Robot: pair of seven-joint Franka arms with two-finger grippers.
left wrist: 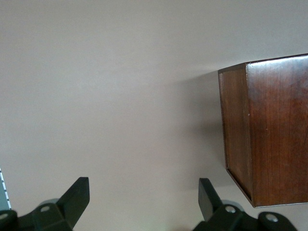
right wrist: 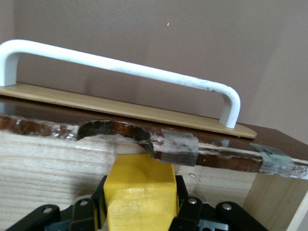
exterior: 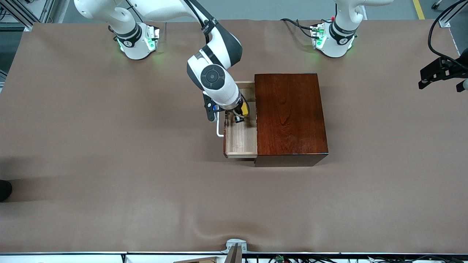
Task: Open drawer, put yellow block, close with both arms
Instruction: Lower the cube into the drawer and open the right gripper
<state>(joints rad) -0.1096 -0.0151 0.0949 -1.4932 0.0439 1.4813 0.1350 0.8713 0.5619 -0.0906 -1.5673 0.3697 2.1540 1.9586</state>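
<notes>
right gripper (exterior: pixel 241 114): down inside the pulled-out drawer, fingers clamped tight on the yellow block, pretty much at the tray's middle along its length

yellow block (right wrist: pixel 139 195): pinched between the right gripper's fingers, sitting low in the tray; from the right wrist view it's just short of the inside of the drawer front, can't tell if it's resting on the tray floor

drawer (exterior: pixel 241 140): slid out of the box toward the right arm's end of the table, pale wood tray showing all around the right gripper

handle (right wrist: pixel 120 72): white U-shaped bar on the outside of the drawer front, just past the block as the right wrist camera sees it, not touching the gripper

box (exterior: pixel 290 118): glossy mahogany, right next to the right gripper on the left arm's side, tray sticking out of it

left gripper (left wrist: pixel 139 202): fingers spread wide apart, nothing in them, hanging in the air over bare table off toward the left arm's end, a corner of the box in its wrist view. This arm's just waiting

table (exterior: pixel 109 164): brown cover, box sits around the middle
</notes>
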